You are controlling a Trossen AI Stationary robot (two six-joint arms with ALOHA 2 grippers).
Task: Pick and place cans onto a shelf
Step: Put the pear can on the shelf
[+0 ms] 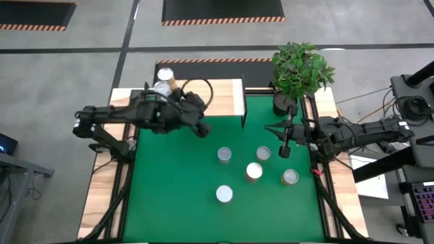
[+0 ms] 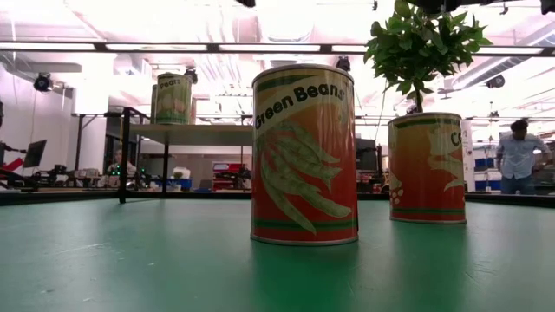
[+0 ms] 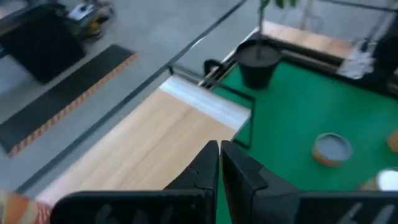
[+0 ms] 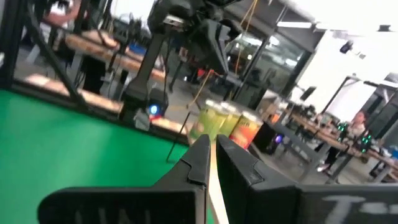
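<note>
On the green mat (image 1: 176, 190), five small silver-topped cylindrical cans (image 1: 224, 156) stand upright between the arms; three more sit on the pale-wood shelf (image 1: 224, 98). The left gripper (image 1: 203, 130), fingers together and empty, hangs at the shelf's front edge. The nearest can lies just toward the mat's centre from it (the right gripper (image 1: 285, 148), also closed, waits beside the others).

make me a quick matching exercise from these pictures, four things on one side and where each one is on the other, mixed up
Things:
1. left end effector
2. right end effector
3. potted plant
4. three cans

Places:
A. on the shelf, at its far left end
B. at the green mat's far right corner
C. by the shelf's near edge, over the mat
D. over the mat's right side, near the can closest to it

Pairs: 1-C, 2-D, 3-B, 4-A
</note>
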